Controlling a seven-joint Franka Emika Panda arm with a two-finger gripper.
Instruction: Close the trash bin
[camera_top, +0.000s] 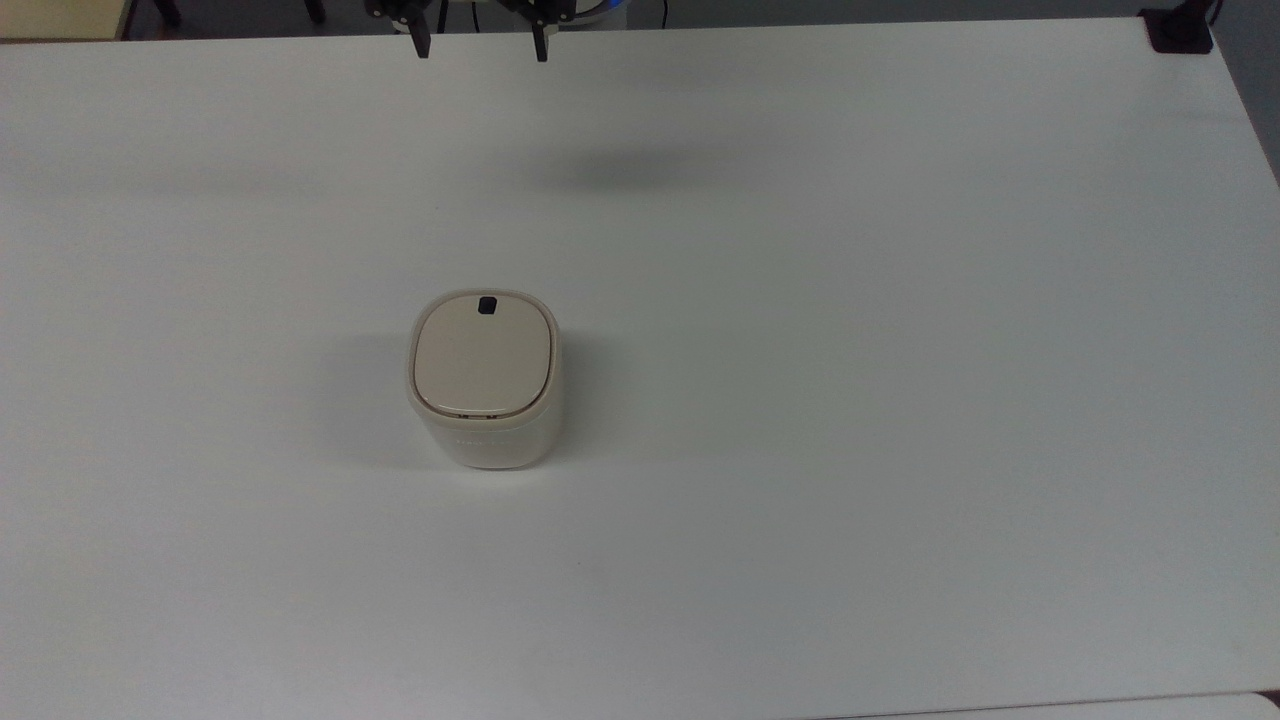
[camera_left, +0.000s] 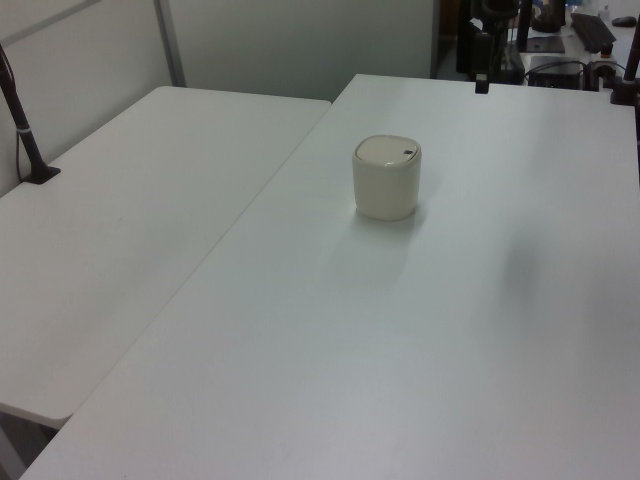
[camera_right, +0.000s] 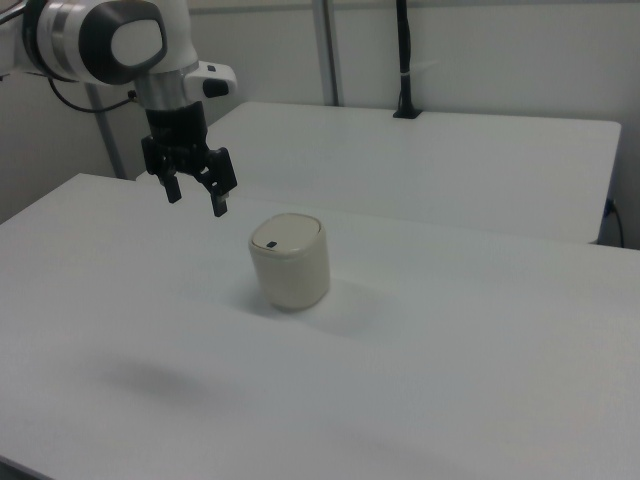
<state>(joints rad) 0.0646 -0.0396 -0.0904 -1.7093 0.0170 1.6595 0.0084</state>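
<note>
**Hanging Above a Shut Bin**

Hanging in the air, the gripper has its two black fingers spread wide apart, and nothing is between them. It holds nothing at all. In the right view it hangs from the big white arm, with the fingers pointing down at the white table.

The trash bin stands below the gripper and off to the right view's right of it. The two are well apart and do not touch. The bin sits upright on the table. Its beige lid lies flat on top of the cream body (no gap shows around the edge). A small black button sits on the lid, on the side nearest the gripper.

In the top view the fingertips peek in at the upper edge, and the bin is far below them in the picture. A soft grey shadow lies on the table between them, a bit toward the top view's right.

In the left view the bin stands near the middle of the table, and a second white table stands just beside it, on the left view's left.
</note>
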